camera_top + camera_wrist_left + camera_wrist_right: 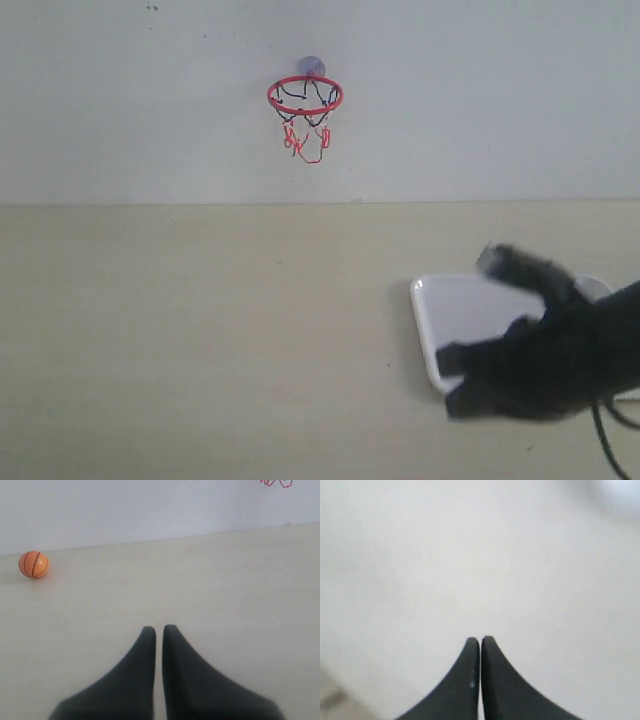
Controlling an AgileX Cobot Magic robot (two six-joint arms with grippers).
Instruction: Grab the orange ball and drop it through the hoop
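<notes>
The orange ball [33, 564], with thin black seams, rests on the pale tabletop close to the wall; only the left wrist view shows it. My left gripper [159, 629] is shut with nothing held, and the ball lies well ahead of it and off to one side. The hoop [305, 96], a red ring with a dark and red net, hangs from a suction cup on the wall. Its red net strings [275, 482] just show in the left wrist view. My right gripper [480, 640] is shut and empty above a white surface. The right arm [545, 365] is a dark blur.
A white tray [470, 305] lies on the table at the right, partly under the right arm. The tabletop's far edge [200, 205] meets the pale wall.
</notes>
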